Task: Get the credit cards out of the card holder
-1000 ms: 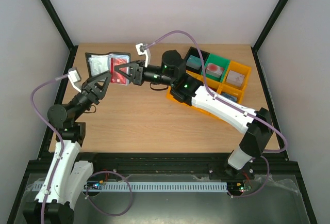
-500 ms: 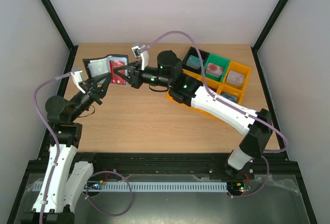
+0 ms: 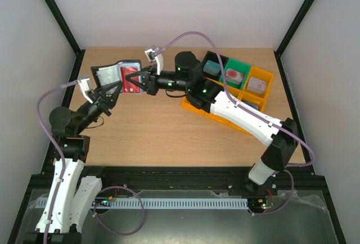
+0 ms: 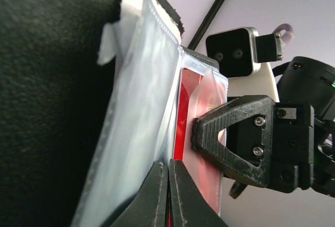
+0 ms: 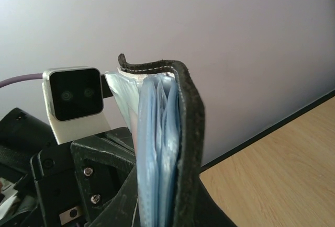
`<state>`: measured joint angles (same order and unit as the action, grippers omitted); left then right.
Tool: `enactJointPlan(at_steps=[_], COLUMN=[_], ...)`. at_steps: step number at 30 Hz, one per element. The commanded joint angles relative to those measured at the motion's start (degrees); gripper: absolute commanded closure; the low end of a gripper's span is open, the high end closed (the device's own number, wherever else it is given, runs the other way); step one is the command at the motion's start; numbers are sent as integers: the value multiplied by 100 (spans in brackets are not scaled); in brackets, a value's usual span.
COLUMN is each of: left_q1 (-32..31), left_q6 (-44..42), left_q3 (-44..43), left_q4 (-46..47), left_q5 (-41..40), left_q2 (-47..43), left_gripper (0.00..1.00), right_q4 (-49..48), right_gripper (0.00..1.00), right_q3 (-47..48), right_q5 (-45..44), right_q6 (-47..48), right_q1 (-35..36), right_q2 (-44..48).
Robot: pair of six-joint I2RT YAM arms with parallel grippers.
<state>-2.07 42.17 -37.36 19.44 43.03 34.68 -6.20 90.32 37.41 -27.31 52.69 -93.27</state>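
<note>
The black card holder is held open above the far left of the table, its clear blue-grey sleeves showing. The red credit card sits in a sleeve on its right half. My right gripper is shut on the card holder; in the right wrist view the black cover and sleeves stand edge-on between its fingers. My left gripper is shut over the middle of the card holder. In the left wrist view its fingertips are shut at the red card's left edge beside the sleeves. The pale card is not visible.
Yellow, green and black bins stand at the far right, holding teal, pink and grey blocks. The right forearm lies across them. Bare wooden table lies in front.
Both grippers are in about the same place as before, as is the card holder. The left gripper has closed.
</note>
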Motion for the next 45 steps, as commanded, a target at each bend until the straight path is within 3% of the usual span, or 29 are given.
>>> enactJointPlan(at_steps=[1,6,20,31,34,37,42,45], left_q1=[-321,-355,-401,-492,-512,-509,-460,-366], left_q6=[402,226,344,473,532,598,588,631], left_q3=[109,127,116,166,175,186,138,134], left_q4=[206,-279,-213,-79,85,238,244,252], left_q5=[1733,1763,1889,1867,1920,1966,1906,1861], left_q2=[91,103,40,109,118,98,6,-28], left_gripper=[96,84,75,77,85,98,98,98], right_q4=[-1044,-1358,-1757,-1850,-1827,-1845,-1727,-1747], right_gripper=[96,98,98,98,98,98,98,88], right_q3=[58,57,143,191,239,257,227,79], right_q5=[257,63,-144,-977,-1075,-1033,-692,-156], right_q6=[-106,-330,-562,-588,-578,-614,-508,-586], right_q1=[-13,-91,-111,184,229,231,175,-2], right_q2=[166,223,179,12,-77,-137,-99,7])
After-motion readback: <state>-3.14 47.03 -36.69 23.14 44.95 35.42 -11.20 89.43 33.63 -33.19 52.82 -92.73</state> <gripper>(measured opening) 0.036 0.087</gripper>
